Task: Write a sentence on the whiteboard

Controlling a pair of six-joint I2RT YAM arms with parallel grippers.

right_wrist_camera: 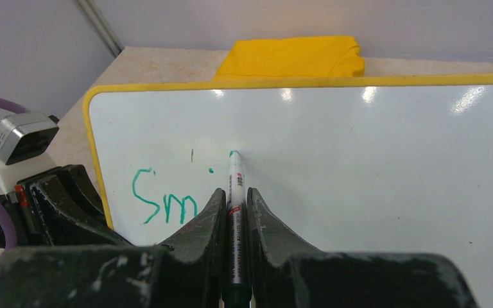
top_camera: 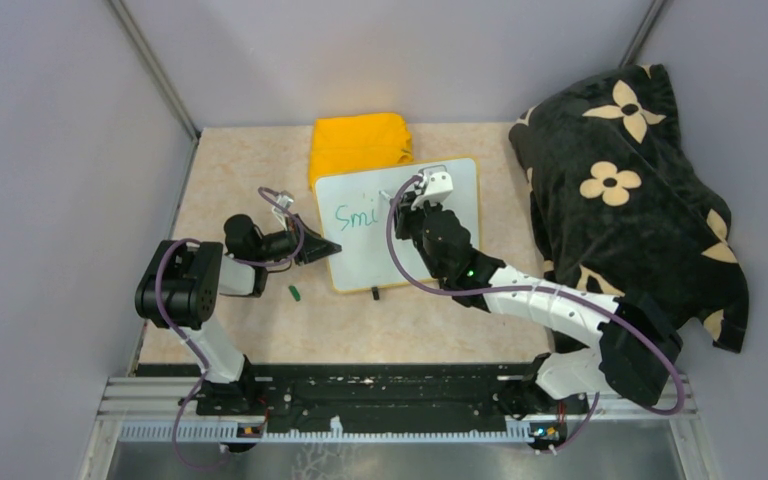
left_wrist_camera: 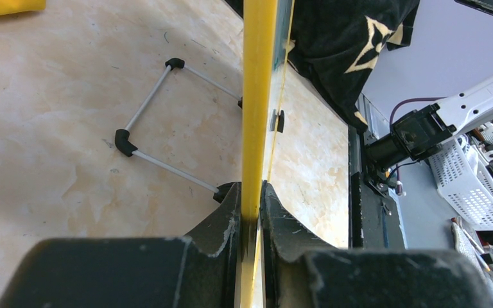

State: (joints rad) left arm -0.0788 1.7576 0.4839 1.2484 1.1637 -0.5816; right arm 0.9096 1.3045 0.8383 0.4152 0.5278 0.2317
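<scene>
Right gripper [right_wrist_camera: 234, 196]: lower centre of the right wrist view, black jaws clamped together on a marker [right_wrist_camera: 235, 186]; the marker tip touches the board face, where a short green stroke begins.
Left gripper [left_wrist_camera: 250, 187]: bottom centre of the left wrist view, jaws closed on the yellow rim of the board, seen edge-on.
Whiteboard [top_camera: 360, 255]: centre of the top view, white face, yellow rim, rounded corners, its left edge held by the left gripper.
Sentence [right_wrist_camera: 167, 202]: green handwriting, upper left part of the board face, reads "Smi" only, just left of the marker tip.
Wire stand [left_wrist_camera: 160, 115]: grey rods with black corner pieces, upper left of the left wrist view, behind the board.
Yellow cloth [top_camera: 360, 143]: folded, just above the board in the top view, its lower edge at the board's far rim.
Green cap [top_camera: 295, 293]: on the beige tabletop [top_camera: 250, 170], below the left gripper.
Black floral blanket [top_camera: 620, 190]: heaped at right.
</scene>
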